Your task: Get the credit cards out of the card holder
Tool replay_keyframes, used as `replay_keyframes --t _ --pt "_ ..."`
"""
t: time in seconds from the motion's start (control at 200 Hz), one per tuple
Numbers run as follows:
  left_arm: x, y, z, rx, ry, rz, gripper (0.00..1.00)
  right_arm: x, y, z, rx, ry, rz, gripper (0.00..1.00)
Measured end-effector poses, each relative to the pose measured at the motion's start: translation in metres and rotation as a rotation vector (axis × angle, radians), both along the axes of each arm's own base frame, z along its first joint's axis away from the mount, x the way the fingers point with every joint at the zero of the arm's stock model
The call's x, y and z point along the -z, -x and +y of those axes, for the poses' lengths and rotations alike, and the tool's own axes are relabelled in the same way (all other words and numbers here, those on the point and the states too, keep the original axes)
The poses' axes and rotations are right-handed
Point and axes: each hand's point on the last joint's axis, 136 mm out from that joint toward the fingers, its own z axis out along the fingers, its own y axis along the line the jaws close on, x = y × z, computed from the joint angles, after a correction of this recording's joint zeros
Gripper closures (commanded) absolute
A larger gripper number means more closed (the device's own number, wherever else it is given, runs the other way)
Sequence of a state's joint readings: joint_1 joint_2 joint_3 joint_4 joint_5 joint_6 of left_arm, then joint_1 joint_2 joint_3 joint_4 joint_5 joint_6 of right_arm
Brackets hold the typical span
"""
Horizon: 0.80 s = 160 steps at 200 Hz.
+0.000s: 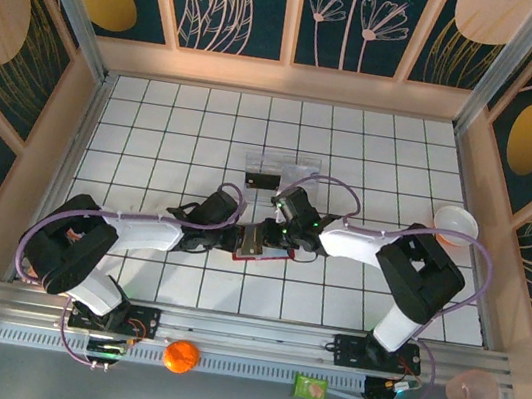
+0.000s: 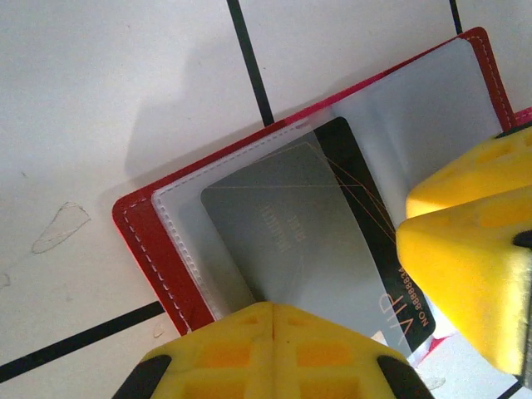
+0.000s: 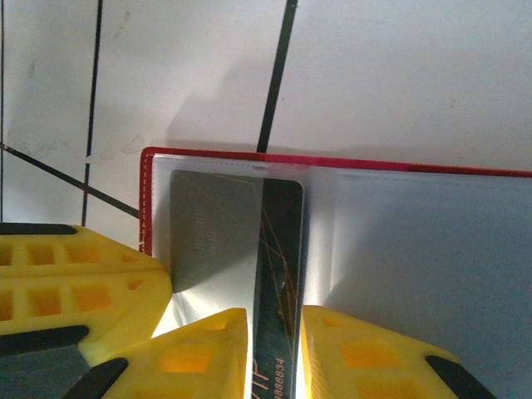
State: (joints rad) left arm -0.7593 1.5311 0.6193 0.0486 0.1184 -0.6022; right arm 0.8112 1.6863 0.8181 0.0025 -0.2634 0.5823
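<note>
Right end effector: narrow! The right end effector (image 3: 274, 322) had its yellow fingers (image 3: 199, 357) a slim gap apart, with a strip of the dark card (image 3: 278, 249) showing between them. The tips seemed to rest on the card's face rather than clamp it.
Left end effector: the left end effector (image 2: 272, 320) was closed up, its fingers meeting along one seam, pressed down at 6 o'clock of the dark card (image 2: 274, 224).
Cards: one dark card lay in the holder, looking grey where it was tucked under the clear pocket.
Card holder: the card holder (image 2: 141, 241) lay folded open and flat on the table (image 1: 154, 141), near its middle.
Progress: one card was out, by my reading. The holder was open and pinned, so the opening step looked done, and one card was left to slide free.
Arm pose: seen from above, the left arm reached in from 9 o'clock and the right from 3 o'clock. Both were stretched low and met over the holder.
Tray: a clear tray (image 1: 296, 169) sat at 12 o'clock of the holder. A dark card lay in it.
</note>
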Motion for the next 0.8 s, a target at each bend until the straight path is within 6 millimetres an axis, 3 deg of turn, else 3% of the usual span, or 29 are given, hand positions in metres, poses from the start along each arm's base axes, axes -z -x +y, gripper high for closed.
replay_keyframes --t 0.46,0.721,0.801 --pt "0.0012 -0.0049 -0.0048 0.013 0.008 -0.021 1.0 0.0063 0.0009 0.0004 0.005 -0.054 0.046 0.76" --pt "0.001 -0.0059 -0.0057 0.015 0.01 -0.027 1.0 0.0083 -0.0009 -0.0034 0.032 -0.094 0.073 0.98" --pt "0.001 -0.006 -0.0057 0.015 0.01 -0.027 1.0 0.0076 -0.0012 -0.0037 0.042 -0.101 0.075 1.0"
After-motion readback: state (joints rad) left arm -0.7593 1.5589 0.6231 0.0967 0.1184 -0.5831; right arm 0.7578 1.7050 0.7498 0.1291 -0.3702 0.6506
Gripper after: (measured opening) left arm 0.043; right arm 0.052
